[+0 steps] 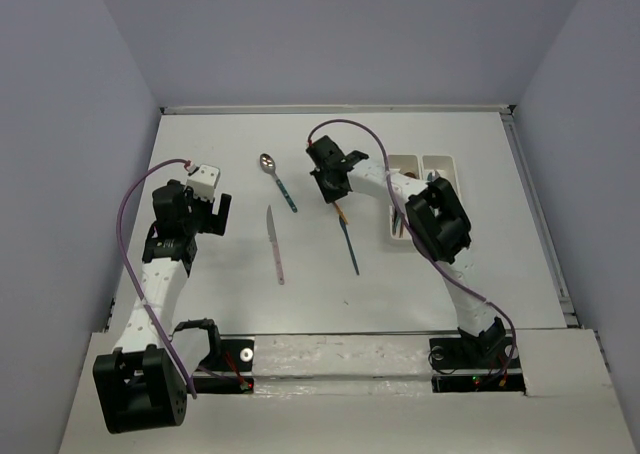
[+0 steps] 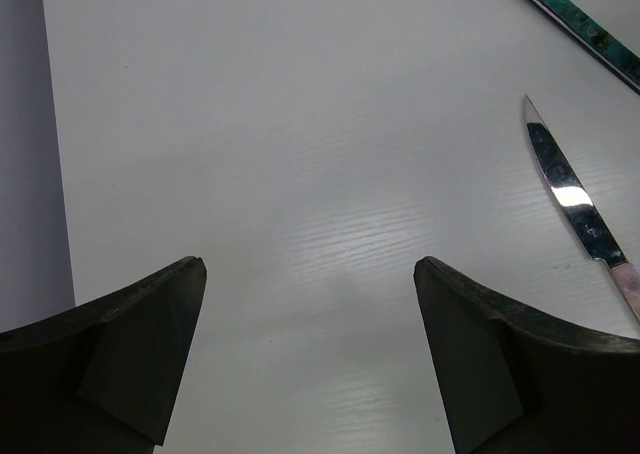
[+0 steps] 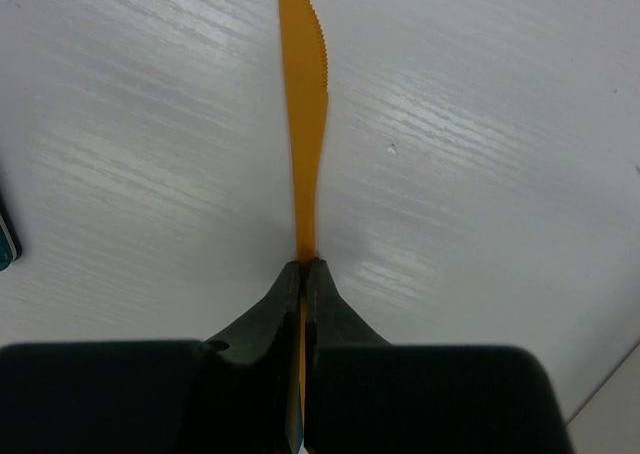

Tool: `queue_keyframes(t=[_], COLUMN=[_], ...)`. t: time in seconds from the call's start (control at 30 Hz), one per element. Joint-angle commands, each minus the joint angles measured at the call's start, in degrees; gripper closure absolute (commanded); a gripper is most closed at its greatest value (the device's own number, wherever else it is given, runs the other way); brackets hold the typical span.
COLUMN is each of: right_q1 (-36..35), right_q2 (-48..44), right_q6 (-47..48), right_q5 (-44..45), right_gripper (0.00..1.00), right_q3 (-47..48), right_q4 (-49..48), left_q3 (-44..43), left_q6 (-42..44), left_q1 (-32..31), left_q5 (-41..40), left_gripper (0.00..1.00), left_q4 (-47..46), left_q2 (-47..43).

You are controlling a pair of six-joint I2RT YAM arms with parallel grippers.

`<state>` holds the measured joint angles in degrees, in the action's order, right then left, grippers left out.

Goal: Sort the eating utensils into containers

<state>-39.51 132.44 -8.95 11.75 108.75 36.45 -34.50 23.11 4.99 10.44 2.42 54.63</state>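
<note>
Now | right gripper (image 3: 303,269) pinches the orange knife (image 3: 303,124) | white trays (image 1: 421,156) sit near, on its right | left gripper (image 2: 310,264) spread, empty

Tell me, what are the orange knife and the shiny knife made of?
The orange knife is probably plastic: evenly coloured, matte, thin, with moulded-looking serrations. The shiny knife has a blade like polished metal, mirror-bright with reflections; its pinkish handle could be plastic.
</note>
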Motion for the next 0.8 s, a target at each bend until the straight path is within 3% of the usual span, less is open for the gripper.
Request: queue_keyframes(t=[0.0, 0.23, 0.4, 0.47, 0.63, 0.77], right_q1=[-1.0, -1.0, -1.0, 2.4, 17.6, 23.8], right_q2=[-6.7, -26.1, -34.1, -37.8, -44.1, -44.6], right_q6=[2.4, 5.2, 6.2, 6.8, 4.4, 4.6], right_q5=[-3.4, -6.7, -0.1, 6.3, 9.2, 12.2], right_gripper=[1.0, 1.0, 1.0, 1.0, 1.0, 1.0], right_q3=[-4.0, -14.1, -17.1, -18.7, -28.9, -37.5], right_q4=[-6.1, -18.5, -18.4, -16.9, -15.2, -14.7], left_q3=[0.7, 0.7, 0.8, 0.8, 1.0, 1.2], left_q6=[0.5, 0.5, 0.5, 0.5, 0.5, 0.6], left_q1=[0.5, 0.6, 0.7, 0.8, 0.8, 0.9], left_q5=[0.6, 0.6, 0.6, 0.6, 1.2, 1.2], left_gripper=[0.01, 0.01, 0.01, 0.01, 0.01, 0.01], left_q4=[-2.0, -2.0, -2.0, -2.0, -2.0, -2.0], left_q2=[-1.3, -1.4, -1.6, -2.0, -2.5, -2.1])
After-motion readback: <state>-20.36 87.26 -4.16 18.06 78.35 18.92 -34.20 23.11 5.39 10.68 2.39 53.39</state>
